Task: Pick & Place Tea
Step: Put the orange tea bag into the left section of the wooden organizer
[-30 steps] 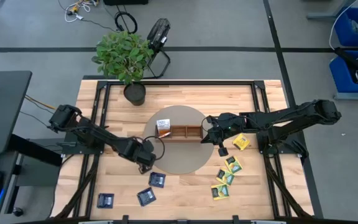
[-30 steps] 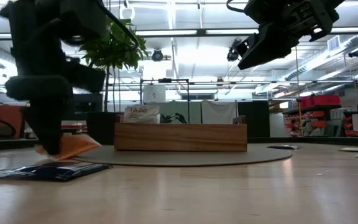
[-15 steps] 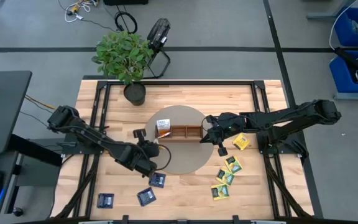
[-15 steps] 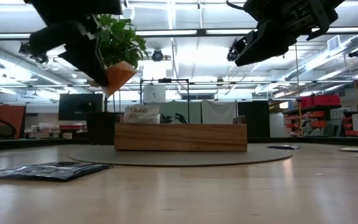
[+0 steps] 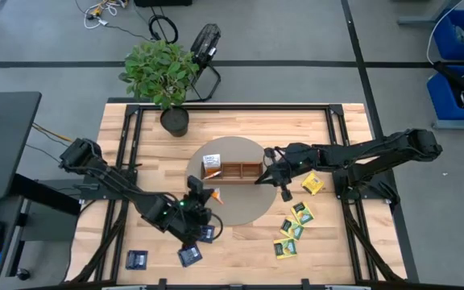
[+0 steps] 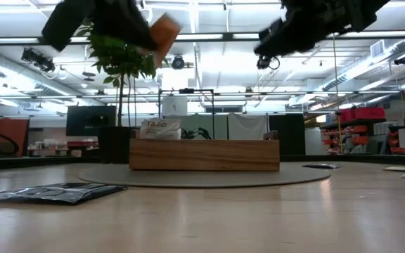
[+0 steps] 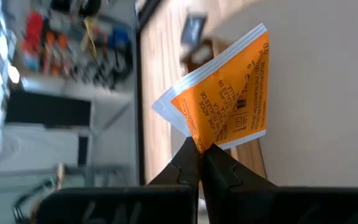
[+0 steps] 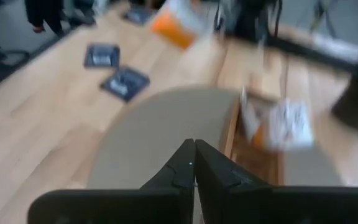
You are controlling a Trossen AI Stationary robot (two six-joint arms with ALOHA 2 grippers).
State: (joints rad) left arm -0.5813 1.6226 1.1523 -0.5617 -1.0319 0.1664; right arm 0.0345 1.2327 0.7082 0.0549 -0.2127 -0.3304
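Left gripper [image 5: 209,196] is now carrying the orange square tea-bag packet [image 5: 213,196] high over the near-left edge of the round grey mat [image 5: 244,211]; a second ago it was down at bench level pinching that packet off the wood, half a second ago it was mid-lift. Pick is done, so I'm judging we're into the transfer leg toward the long brown wooden three-compartment tray [image 5: 240,171]. My left fingers [image 7: 191,163] are clamped on one corner of the packet, which is hanging tilted with its white face showing at the edge.

Going by size: the light wooden bench [image 5: 240,133] is carrying everything. The potted green plant [image 5: 163,74] is sitting at the far-left edge, well clear of my path. The mat is lying mid-bench with the tray across its far part. One white-and-orange packet [image 5: 211,166] is already standing in the tray's left compartment; the other two look free.

Right gripper [image 5: 262,179] is hovering at the tray's right end, fingers pressed together, holding nothing. I'd judge it the one obstacle if I go for the right compartment.

Loose stock: dark blue packets [image 5: 189,254] along the near-left edge, yellow-green packets [image 5: 295,227] along the near-right edge. None are blocking the route.
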